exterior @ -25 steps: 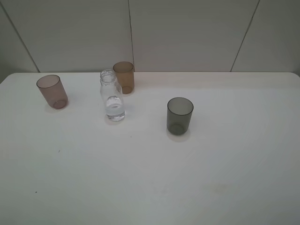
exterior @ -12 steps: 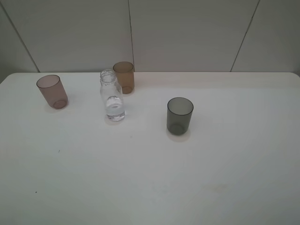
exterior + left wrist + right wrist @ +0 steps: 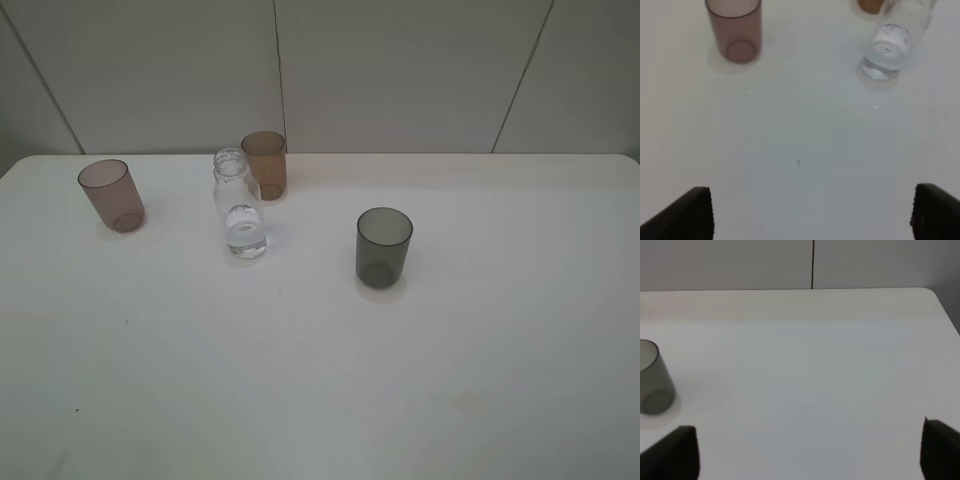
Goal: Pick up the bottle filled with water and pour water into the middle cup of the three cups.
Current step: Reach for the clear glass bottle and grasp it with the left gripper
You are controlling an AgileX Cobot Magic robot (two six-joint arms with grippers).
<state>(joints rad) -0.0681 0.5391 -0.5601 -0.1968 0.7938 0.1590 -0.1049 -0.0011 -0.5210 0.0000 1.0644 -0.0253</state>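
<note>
The clear bottle (image 3: pixel 239 205) stands upright on the white table (image 3: pixel 320 380), with water in its lower part; it also shows in the left wrist view (image 3: pixel 892 42). The amber-brown middle cup (image 3: pixel 265 165) stands just behind it, its base at the edge of the left wrist view (image 3: pixel 870 6). The pinkish-mauve cup (image 3: pixel 111 195) (image 3: pixel 735 27) stands at the far left. The smoky-grey cup (image 3: pixel 384 247) (image 3: pixel 652 377) stands to the right. Neither arm shows in the high view. My left gripper (image 3: pixel 812 215) and right gripper (image 3: pixel 810 450) are open and empty, well short of the objects.
A grey panelled wall (image 3: pixel 400 70) rises behind the table's far edge. The table's right corner shows in the right wrist view (image 3: pixel 935 295). A small dark speck (image 3: pixel 798 161) lies on the tabletop.
</note>
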